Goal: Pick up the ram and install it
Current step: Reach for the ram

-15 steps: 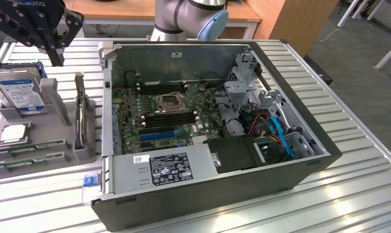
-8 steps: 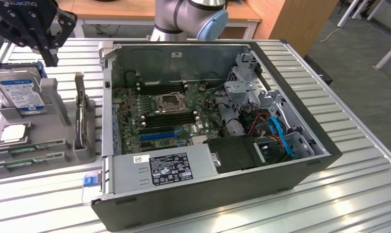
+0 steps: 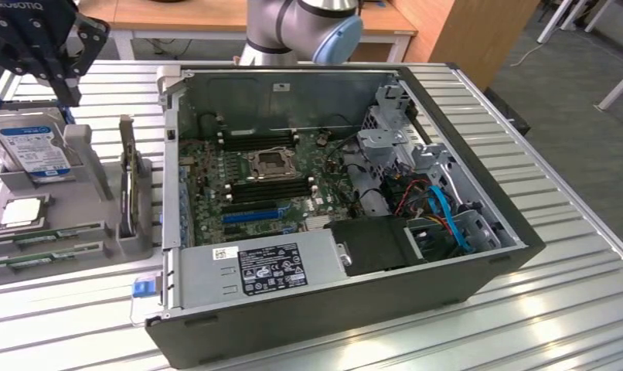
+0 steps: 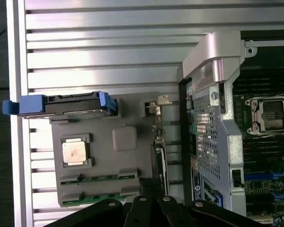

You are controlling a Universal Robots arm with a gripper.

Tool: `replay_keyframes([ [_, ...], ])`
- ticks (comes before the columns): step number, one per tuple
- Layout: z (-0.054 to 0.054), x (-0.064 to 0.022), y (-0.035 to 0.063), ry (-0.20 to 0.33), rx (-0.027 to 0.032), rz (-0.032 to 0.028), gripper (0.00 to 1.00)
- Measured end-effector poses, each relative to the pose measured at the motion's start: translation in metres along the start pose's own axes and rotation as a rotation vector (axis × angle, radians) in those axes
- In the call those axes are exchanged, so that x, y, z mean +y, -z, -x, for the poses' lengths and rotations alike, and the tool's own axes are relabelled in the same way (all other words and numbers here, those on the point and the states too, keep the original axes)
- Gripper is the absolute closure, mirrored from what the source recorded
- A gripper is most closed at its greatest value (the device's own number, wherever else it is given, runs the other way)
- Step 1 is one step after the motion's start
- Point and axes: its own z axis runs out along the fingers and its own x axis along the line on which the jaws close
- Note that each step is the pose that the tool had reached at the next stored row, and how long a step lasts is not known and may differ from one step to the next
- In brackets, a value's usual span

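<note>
Tool (image 4: 151, 201) fingers pressed together, empty, hovered over grey holder (image 4: 104, 161). Ram (image 4: 92, 178) lay in holder's edge slot, beside processor chip (image 4: 76, 151). Risk: closed fingers descending could strike stick instead of straddling it, cracking board.

The hand (image 3: 66, 90) bears "ROBOTIQ", right way up

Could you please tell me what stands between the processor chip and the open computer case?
A thin dark card standing on edge in the grey holder, seen in the exterior view.
</note>
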Motion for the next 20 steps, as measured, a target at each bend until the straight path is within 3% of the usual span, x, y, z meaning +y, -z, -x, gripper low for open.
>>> replay_keyframes([
  [20, -0.030, -0.0022, 0.0001, 0.000, 0.0000, -0.0001, 0.90],
])
